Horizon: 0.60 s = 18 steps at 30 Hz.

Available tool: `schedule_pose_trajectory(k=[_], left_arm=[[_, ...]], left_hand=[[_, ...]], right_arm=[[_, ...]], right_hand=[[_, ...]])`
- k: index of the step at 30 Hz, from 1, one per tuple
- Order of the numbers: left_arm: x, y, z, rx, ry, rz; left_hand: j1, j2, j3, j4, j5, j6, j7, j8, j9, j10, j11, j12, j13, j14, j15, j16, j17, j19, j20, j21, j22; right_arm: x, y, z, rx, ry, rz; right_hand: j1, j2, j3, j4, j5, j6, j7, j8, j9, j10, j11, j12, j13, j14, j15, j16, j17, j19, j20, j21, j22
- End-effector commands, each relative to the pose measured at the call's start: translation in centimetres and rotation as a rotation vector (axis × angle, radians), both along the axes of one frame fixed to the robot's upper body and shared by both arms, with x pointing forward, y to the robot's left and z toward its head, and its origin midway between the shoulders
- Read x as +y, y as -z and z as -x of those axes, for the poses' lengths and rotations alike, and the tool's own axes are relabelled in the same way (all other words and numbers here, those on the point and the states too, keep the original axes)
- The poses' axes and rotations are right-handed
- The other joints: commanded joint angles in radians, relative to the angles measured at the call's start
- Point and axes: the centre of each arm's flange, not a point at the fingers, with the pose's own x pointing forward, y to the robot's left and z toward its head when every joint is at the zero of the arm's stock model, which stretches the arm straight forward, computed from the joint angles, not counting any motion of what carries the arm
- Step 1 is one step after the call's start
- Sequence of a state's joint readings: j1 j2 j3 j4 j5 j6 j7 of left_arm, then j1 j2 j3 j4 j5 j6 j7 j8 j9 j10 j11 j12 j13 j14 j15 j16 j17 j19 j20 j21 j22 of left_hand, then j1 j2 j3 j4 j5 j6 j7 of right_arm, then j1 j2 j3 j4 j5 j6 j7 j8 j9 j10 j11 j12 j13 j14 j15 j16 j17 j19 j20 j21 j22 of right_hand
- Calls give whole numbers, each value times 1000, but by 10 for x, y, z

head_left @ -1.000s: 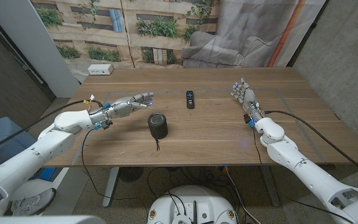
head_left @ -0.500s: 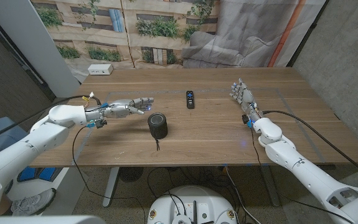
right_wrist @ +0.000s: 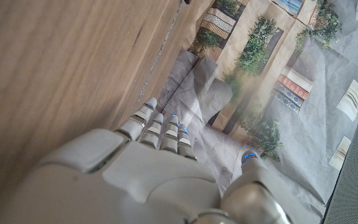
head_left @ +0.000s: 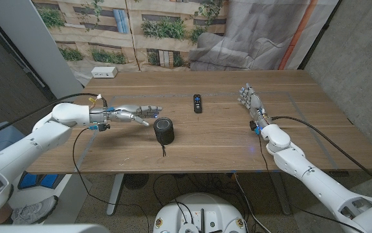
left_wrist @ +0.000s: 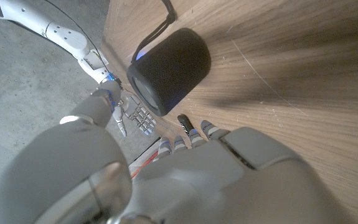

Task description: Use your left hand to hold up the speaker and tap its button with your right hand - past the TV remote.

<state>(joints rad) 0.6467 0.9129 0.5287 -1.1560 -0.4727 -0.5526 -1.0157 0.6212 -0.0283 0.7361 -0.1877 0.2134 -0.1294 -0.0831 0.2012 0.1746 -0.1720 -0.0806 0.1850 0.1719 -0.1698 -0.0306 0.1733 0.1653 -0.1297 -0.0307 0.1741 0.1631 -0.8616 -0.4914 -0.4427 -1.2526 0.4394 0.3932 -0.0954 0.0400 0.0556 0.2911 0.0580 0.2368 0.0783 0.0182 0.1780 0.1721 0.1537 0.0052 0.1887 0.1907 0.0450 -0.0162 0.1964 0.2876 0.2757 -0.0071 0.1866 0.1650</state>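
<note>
A black cylindrical speaker (head_left: 164, 129) is standing upright near the front middle of the wooden desk (head_left: 218, 139), its cord trailing toward the front edge. The left hand (head_left: 137, 111) is hovering just beside the speaker's left side, fingers extended and apart, holding nothing. The TV remote (head_left: 197, 103) is lying farther back, past the speaker. The right hand (head_left: 251, 99) is standing well apart on the right side of the desk, fingers pointing level toward the back and spread, gripping nothing. A white box (head_left: 104, 72) is sitting at the far left corner.
</note>
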Motion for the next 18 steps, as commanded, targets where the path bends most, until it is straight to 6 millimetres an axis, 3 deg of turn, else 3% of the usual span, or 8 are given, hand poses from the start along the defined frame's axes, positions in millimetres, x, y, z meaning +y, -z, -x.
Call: schedule_pose_trajectory(k=[1, 8, 18], left_arm=[[-6, -6, -5, -42, 25, -126], [-9, -12, -7, -53, 35, -190], [-15, -24, -9, -119, 45, -254]], left_hand=[[15, -15, 2, -2, -12, -29, -2, -2, 2, -16, -3, -2, 4, -46, -38, 0, 2, -25, -33, -2, 0], [34, -28, 2, -1, -26, -77, 14, -14, 2, -43, -2, -8, 4, -62, -37, -2, 3, -41, -31, -1, 1], [63, -36, 7, -1, -32, -46, 15, 4, 2, -9, -8, 7, 4, -29, -49, 10, 2, -19, -27, 9, 1]], right_arm=[[4, 7, 2, 1, 14, -1], [5, 7, 1, -2, 18, -4], [5, 8, 0, 3, 19, -5]], right_hand=[[1, 10, 9, 1, 4, -6, -2, 7, 4, 3, -6, 5, 2, 7, -4, 4, 3, 4, -4, 2, 2], [0, 10, 9, 1, 4, -7, -2, 7, 4, 4, -7, 5, 2, 8, -4, 4, 1, 5, -3, 2, 2], [-1, 11, 9, 2, 4, -7, -2, 7, 4, 5, -6, 6, 2, 9, -4, 5, -1, 6, -2, 2, 2]])
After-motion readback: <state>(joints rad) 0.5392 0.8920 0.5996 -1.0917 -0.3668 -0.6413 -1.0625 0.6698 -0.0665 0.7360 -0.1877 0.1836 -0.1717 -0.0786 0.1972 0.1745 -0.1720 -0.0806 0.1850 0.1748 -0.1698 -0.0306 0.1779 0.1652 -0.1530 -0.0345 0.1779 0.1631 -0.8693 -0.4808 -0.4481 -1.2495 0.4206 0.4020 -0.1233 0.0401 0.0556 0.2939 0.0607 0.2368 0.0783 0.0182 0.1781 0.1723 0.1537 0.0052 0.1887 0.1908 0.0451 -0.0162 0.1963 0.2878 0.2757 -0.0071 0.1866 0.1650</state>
